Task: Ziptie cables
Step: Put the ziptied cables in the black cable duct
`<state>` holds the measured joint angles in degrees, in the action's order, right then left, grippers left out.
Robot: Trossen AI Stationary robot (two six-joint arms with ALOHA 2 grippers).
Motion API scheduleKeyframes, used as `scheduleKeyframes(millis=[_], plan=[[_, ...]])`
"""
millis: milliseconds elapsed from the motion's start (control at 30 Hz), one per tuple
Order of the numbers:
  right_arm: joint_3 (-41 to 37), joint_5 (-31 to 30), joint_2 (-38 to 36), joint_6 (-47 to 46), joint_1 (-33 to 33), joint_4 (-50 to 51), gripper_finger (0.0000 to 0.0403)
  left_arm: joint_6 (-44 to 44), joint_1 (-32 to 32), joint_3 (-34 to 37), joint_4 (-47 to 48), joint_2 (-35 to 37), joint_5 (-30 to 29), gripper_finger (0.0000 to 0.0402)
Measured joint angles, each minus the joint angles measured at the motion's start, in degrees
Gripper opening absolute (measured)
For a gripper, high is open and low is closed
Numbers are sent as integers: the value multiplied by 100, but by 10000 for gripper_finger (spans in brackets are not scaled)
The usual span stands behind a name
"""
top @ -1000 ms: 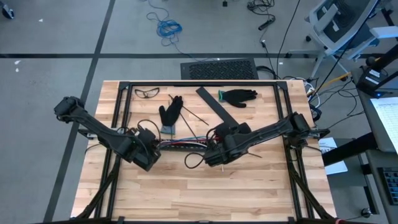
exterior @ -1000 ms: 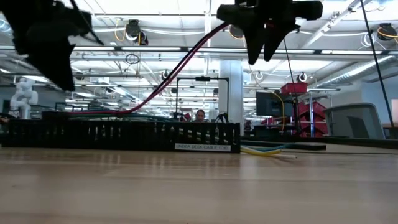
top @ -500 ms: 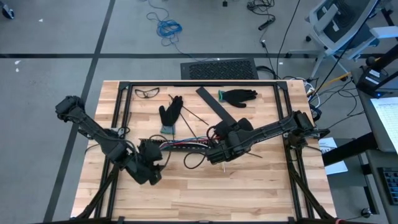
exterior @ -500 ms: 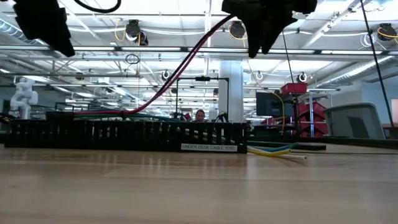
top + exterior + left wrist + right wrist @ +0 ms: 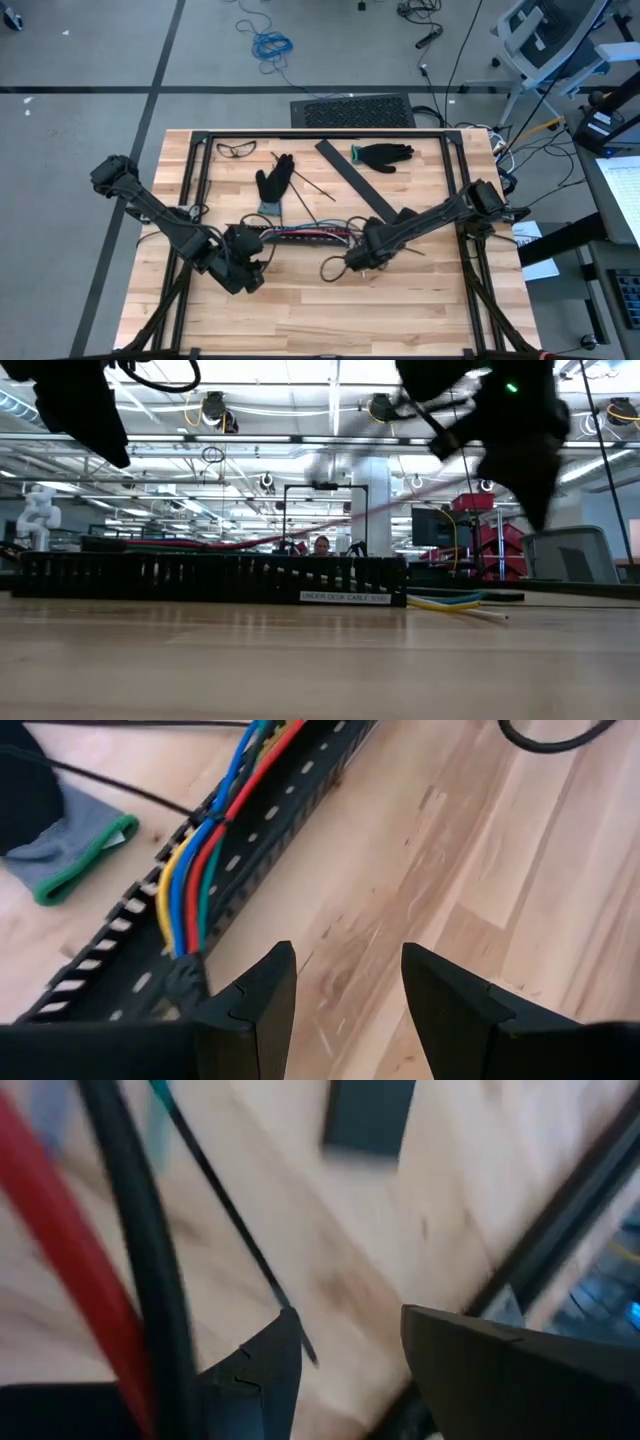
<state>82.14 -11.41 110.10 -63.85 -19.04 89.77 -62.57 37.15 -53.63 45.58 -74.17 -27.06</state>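
The cables, a bundle of yellow, blue, green and red wires, lie in the black slotted strip at the table's middle. One thin tie binds them in the left wrist view. My left gripper hangs open over bare wood, just near of the strip's left end. My right gripper is at the strip's right end, its fingers apart. A red and black strand rises from the strip toward it. My right gripper has a red cable and a black cable running past the outer side of one finger, not between the two. Blur hides whether they rest on it. A thin black line crosses the gap; I cannot tell if it touches.
A loose black cable loop lies near my right gripper. At the far side lie two black gloves, safety glasses, a flat black bar and thin black sticks. The near half of the table is bare wood.
My right gripper has sunk toward the table, shifted toward the right edge and rolled; the red and black strand, which climbed steeply to it, now runs much lower. My left gripper has gone toward the near edge and turned. The black loop has slid to the right.
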Motion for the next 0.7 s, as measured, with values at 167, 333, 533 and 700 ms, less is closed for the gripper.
scheduleKeyframes(millis=[167, 333, 533, 700], plan=[[-694, 598, 0, 89, -211, 25, 164, -2, 0, 0, 122, 0, -7, 178], [-1064, 860, -27, -26, -468, 15, 164, -11, 0, 0, 129, 1, -23, 178], [-1572, 873, -530, -1204, -871, 21, 164, -1208, 30, 2, -17, 2, -13, 178], [-2099, 826, -1418, -2596, -1238, -186, 164, -2047, 333, 5, -94, -63, 524, 178]])
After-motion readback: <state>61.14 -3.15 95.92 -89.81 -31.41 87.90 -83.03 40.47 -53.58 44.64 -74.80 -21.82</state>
